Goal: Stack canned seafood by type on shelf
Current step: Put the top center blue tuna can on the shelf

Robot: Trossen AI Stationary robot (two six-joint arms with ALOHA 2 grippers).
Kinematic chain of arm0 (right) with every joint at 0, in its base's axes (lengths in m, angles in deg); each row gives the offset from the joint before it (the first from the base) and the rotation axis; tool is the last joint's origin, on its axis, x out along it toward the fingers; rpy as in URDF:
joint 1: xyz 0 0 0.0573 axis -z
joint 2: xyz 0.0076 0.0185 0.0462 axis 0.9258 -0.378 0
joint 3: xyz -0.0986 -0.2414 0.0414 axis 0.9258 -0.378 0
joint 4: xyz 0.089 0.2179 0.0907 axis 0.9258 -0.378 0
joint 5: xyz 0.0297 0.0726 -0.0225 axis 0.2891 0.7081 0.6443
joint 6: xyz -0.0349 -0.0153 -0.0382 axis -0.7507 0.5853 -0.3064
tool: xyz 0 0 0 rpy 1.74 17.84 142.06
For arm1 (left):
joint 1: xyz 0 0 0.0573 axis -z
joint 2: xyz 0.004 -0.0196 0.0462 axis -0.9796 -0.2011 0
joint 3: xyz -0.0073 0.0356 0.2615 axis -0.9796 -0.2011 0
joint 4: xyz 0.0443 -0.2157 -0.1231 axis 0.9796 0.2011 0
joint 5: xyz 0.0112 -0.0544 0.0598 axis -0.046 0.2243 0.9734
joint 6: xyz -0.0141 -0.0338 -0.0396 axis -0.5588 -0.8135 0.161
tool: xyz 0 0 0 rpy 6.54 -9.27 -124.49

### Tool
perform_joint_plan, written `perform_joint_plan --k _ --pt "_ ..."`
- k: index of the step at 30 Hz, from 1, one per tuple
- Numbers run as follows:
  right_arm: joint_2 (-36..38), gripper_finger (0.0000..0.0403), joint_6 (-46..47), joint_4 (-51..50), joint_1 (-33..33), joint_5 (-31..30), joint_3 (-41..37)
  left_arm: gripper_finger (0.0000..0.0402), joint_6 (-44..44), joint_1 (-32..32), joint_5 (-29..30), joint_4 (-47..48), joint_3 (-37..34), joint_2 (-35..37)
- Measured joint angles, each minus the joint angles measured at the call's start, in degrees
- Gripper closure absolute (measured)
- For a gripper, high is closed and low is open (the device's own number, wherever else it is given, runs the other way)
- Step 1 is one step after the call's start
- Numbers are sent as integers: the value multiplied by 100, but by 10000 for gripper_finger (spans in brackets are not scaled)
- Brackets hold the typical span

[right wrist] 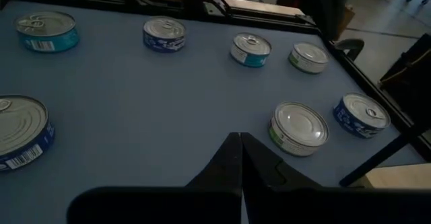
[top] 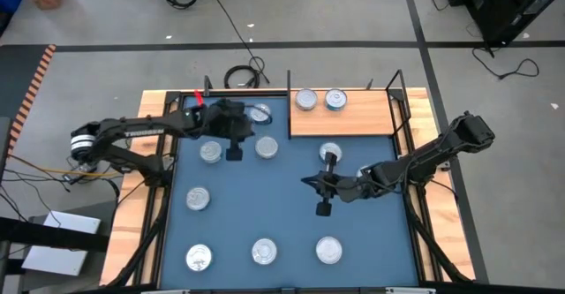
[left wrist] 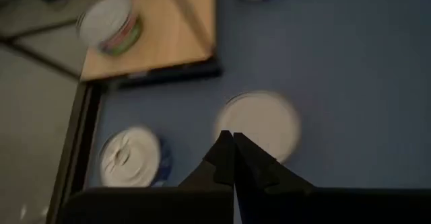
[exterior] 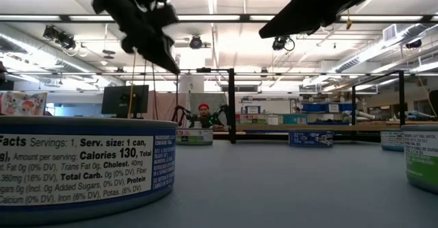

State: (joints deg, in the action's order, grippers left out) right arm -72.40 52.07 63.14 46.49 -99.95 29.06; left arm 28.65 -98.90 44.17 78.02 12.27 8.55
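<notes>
Several round tins of canned seafood with silver lids stand on their bases on the blue mat (top: 291, 214). Two more tins (top: 305, 100) (top: 335, 100) stand on the light wooden shelf (top: 353, 122) at the far right. My left gripper (top: 249, 133) hangs shut and empty above the mat at the far left, its tips (left wrist: 232, 140) just short of one tin (left wrist: 259, 123). My right gripper (top: 305, 181) is also shut and empty. It hovers over the mat's middle right and points toward the left (right wrist: 239, 140). Both grippers are above table height in the low view.
A thin black frame (top: 290, 100) stands around the shelf, with posts at its corners. One tin (exterior: 82, 163) fills the low view's near left, and a green-labelled tin (exterior: 421, 156) sits at its right. Bare mat (right wrist: 148, 116) lies in front of the right gripper. Cables (top: 243, 75) lie beyond the far edge.
</notes>
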Motion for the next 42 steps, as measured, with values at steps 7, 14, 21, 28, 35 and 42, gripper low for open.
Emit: perform_joint_plan --k 7,14,21,28,35,42 --pt "0 398 -43 -2 2 2 0 401 413 -720 332 -551 79 -1060" --pt "0 397 -57 -2 2 2 0 401 566 -1184 609 -568 781 -2099" --pt "0 398 -57 -15 -8 4 2 401 584 -1363 608 -302 1463 -2920" --pt "0 397 -57 -39 -72 11 2 401 584 -1466 715 79 1830 -3417" --pt "0 397 -58 -98 -157 9 2 401 577 -1425 765 651 1834 -3349" --pt "0 397 -37 -184 -157 4 4 401 441 -1203 886 1551 1823 -3197"
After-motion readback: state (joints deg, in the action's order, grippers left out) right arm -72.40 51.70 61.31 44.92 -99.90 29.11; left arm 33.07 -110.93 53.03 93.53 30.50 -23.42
